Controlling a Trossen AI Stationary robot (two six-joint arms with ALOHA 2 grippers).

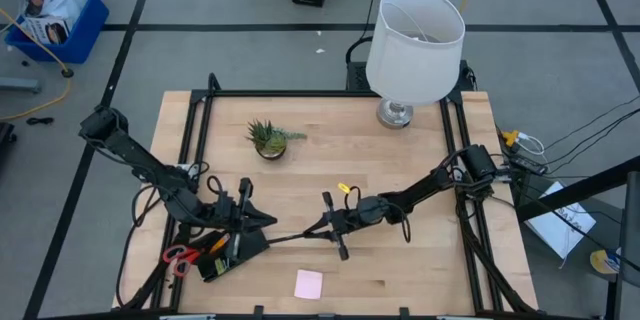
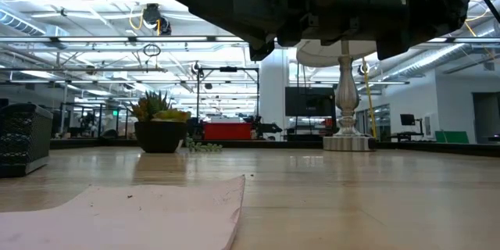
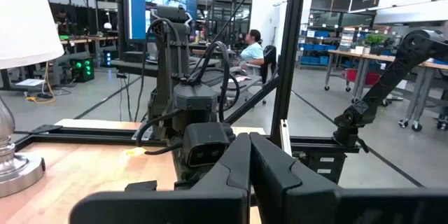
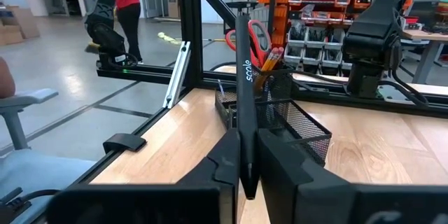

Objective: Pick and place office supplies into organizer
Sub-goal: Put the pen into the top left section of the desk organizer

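My right gripper (image 1: pixel 326 225) (image 4: pixel 246 150) hovers over the table's middle, shut on a thin black pen (image 4: pixel 243 77). The pen slants up and left toward the organizer (image 1: pixel 222 255). The organizer is a black mesh holder (image 4: pixel 287 122) at the near left, with red-handled scissors (image 4: pixel 257 35) and pencils (image 4: pixel 271 59) standing in it. My left gripper (image 1: pixel 270 223) (image 3: pixel 250 147) is shut beside the organizer, facing the right gripper, with nothing seen between its fingers. A pink sticky-note pad (image 1: pixel 308 283) lies flat near the front edge. A small yellow tag is on my right gripper's cable. My right gripper pinches the pen's lower end (image 4: pixel 244 155) between its two fingers. The fingers come level from the table's right. The pen rises slanting from them toward the organizer (image 1: pixel 295 232), clear of the table.
A potted green plant (image 1: pixel 268 138) stands toward the far left of the table. A white-shaded lamp (image 1: pixel 413 45) stands at the far edge. A black frame rail (image 1: pixel 195 150) runs around the table. Bare wood lies between the pad and the grippers.
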